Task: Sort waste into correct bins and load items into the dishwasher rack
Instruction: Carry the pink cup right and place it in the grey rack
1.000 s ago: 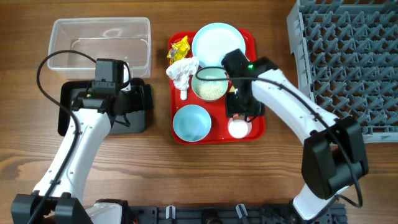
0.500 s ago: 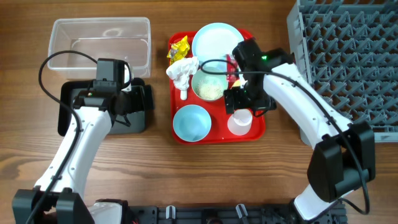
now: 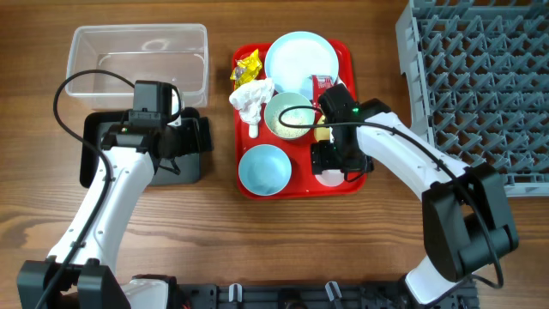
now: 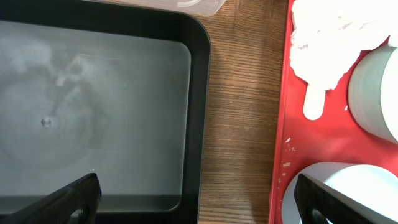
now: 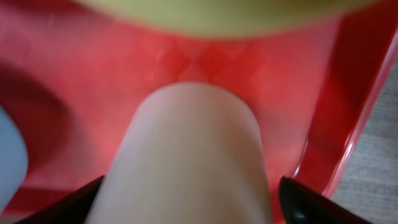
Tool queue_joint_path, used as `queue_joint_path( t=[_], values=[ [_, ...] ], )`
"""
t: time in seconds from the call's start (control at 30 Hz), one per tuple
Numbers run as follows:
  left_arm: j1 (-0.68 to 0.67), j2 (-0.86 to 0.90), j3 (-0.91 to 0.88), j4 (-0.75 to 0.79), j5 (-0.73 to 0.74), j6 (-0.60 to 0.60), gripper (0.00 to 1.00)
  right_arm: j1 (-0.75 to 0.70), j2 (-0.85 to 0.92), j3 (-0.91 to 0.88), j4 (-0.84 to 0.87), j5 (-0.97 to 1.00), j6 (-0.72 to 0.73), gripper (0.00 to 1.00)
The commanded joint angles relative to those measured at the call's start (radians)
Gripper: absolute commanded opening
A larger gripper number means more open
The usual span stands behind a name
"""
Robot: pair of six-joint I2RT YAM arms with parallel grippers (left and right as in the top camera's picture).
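Right claw [image 5: 191, 191] straddles the pinkish-white cup [image 5: 189, 149] on the red tray [image 3: 300, 193], with one finger on each side; whether they press on it cannot be determined. Dishwasher rack [image 3: 480, 77] lies to its right, well apart. Left claw [image 4: 196, 190], fully released, hangs over the black bin [image 4: 199, 112], with the clear bin [image 3: 137, 56] beyond it. Plate [image 3: 300, 56] sits beyond the right claw, blue bowl [image 3: 264, 169] to its left, and pale green bowl [image 3: 290, 116] holding grains just ahead-left.
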Motion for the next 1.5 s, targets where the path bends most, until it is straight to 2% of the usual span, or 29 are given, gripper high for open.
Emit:
queue_joint_path(
  t=[0.0,0.13,0.47,0.77,0.93,1.07,1.17,1.3,1.47],
  values=[
    [-0.003,0.008,0.017,0.0,-0.013,0.001,1.0,0.002,-0.007,-0.02,0.022,0.051,0.051,0.77],
    [-0.003,0.008,0.017,0.0,-0.013,0.001,1.0,0.002,-0.008,-0.019,0.017,0.054,0.048,0.64],
    [-0.003,0.008,0.017,0.001,-0.013,0.001,1.0,0.002,-0.077,0.118,-0.146,0.054,0.019,0.64],
    [-0.003,0.008,0.017,0.001,-0.013,0.001,1.0,-0.04,-0.337,0.25,-0.299,0.054,-0.003,0.65],
    [-0.003,0.008,0.017,0.001,-0.013,0.001,1.0,-0.203,-0.537,0.25,-0.338,0.08,-0.004,0.65],
    [-0.003,0.008,0.017,0.001,-0.013,0.001,1.0,-0.425,-0.632,0.249,-0.35,0.2,-0.005,0.65],
    [-0.003,0.008,0.017,0.001,-0.013,0.001,1.0,-0.629,-0.633,0.249,-0.323,0.215,-0.037,0.66],
    [-0.003,0.008,0.017,0.001,-0.013,0.001,1.0,-0.848,-0.591,0.249,-0.269,0.129,-0.084,0.66],
    [-0.003,0.008,0.017,0.001,-0.013,0.001,1.0,-1.022,-0.493,0.249,-0.23,0.057,-0.109,0.66]
  ],
)
